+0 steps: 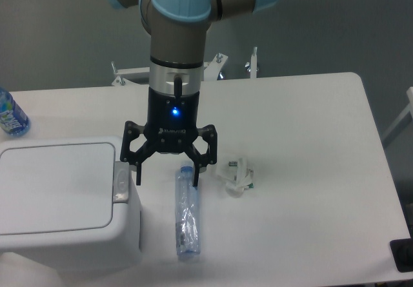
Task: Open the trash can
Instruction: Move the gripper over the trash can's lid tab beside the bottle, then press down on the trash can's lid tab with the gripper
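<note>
The trash can (64, 203) sits at the near-left corner of the white worktop (303, 138), a big boxy white bin with rounded corners, its flat lid (55, 187) down and closed. A small grey latch button (121, 182) sits on the can's right edge, beside the lid. The end effector (166, 176) hangs from the arm just to the right of the trash can, its two dark fingers spread wide apart and gripping nothing; the left fingertip (137, 174) is just beside the latch button, though whether it touches cannot be told from this view. A blue light glows on the end effector's body. Right of the trash can, a clear crushed plastic bottle (187, 219) lies on its side on the worktop, its upper end under the right finger. Further right of the trash can, past the bottle, lies a small crumpled piece of clear wrapper (237, 176). Behind the trash can, at the worktop's left edge, part of a blue-labelled bottle (10, 114) shows.
</note>
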Robot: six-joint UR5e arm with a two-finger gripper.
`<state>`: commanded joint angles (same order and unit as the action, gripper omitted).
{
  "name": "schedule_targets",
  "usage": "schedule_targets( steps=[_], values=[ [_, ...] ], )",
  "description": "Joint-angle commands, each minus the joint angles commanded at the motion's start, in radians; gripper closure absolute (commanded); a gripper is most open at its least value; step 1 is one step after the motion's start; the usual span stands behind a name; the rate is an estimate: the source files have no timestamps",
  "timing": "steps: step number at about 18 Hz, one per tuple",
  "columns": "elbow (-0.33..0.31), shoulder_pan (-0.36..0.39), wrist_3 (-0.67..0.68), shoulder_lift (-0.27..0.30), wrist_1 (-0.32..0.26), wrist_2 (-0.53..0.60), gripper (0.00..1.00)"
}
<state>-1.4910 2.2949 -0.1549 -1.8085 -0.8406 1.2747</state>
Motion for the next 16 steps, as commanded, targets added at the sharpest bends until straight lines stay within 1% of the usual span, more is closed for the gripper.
schedule_targets(
  steps=[11,16],
  values=[
    [-0.015,-0.024,0.009,-0.006,0.000,0.002,0.00],
    [-0.021,-0.025,0.006,-0.006,0.000,0.002,0.00]
  ],
)
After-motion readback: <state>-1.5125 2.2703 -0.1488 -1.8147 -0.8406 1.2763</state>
